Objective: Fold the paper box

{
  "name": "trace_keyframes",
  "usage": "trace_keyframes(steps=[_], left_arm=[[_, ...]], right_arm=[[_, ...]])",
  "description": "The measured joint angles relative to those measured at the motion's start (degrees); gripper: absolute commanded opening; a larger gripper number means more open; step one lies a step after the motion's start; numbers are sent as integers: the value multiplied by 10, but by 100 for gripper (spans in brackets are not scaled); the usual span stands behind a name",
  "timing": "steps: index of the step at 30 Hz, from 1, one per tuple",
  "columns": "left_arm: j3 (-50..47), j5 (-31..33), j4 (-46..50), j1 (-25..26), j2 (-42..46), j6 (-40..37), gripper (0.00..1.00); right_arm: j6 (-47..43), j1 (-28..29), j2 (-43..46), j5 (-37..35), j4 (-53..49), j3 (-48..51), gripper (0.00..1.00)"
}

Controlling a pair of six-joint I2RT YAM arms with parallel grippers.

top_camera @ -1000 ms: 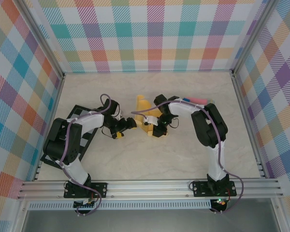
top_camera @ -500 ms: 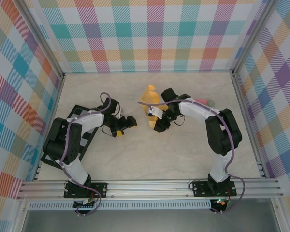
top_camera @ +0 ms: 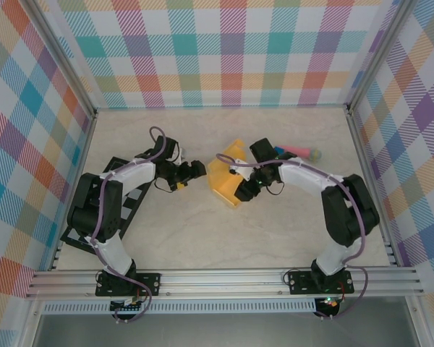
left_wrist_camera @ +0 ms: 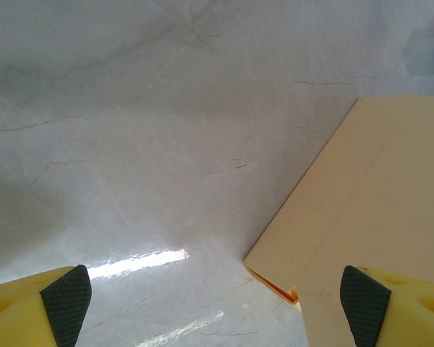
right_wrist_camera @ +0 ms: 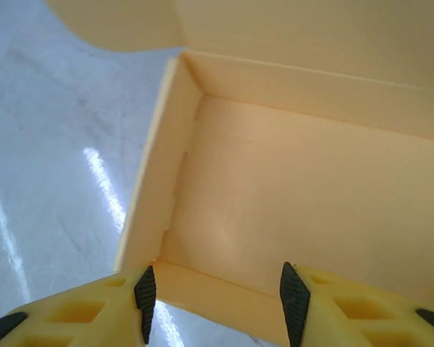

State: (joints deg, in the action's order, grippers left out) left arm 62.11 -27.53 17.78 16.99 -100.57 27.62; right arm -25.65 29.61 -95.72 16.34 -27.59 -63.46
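paper box point(top_camera: 223, 179): unclosed | left hand point(left_wrist_camera: 215, 303): spread beside | right hand point(right_wrist_camera: 218, 298): spread above

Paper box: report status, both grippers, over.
Left gripper open, beside yellow-orange card paper box. Right gripper part open above it, holding nothing. Box walls up, top open. Pink blue-ended stick lies apart, farther back.

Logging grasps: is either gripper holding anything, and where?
Left gripper open, holding nothing. Right gripper is part open above the paper box, holding nothing.
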Motion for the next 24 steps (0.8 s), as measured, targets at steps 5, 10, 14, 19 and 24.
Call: trace_keyframes(steps=[5, 10, 14, 19, 24], left_arm=[[4, -1, 0, -22, 9, -10, 92], [39, -11, -7, -27, 12, -15, 91], [46, -22, -15, -27, 20, -21, 91], [40, -35, -33, -26, 47, -31, 90], [46, -35, -44, -24, 49, -37, 89]], right_arm=[[336, -6, 96, -189, -9, -3, 64], [634, -29, 139, -215, -26, 36, 74], [696, -54, 152, -145, -2, 106, 75], [610, -122, 146, -67, -22, 57, 80], [518, -203, 76, 59, -47, -67, 69]])
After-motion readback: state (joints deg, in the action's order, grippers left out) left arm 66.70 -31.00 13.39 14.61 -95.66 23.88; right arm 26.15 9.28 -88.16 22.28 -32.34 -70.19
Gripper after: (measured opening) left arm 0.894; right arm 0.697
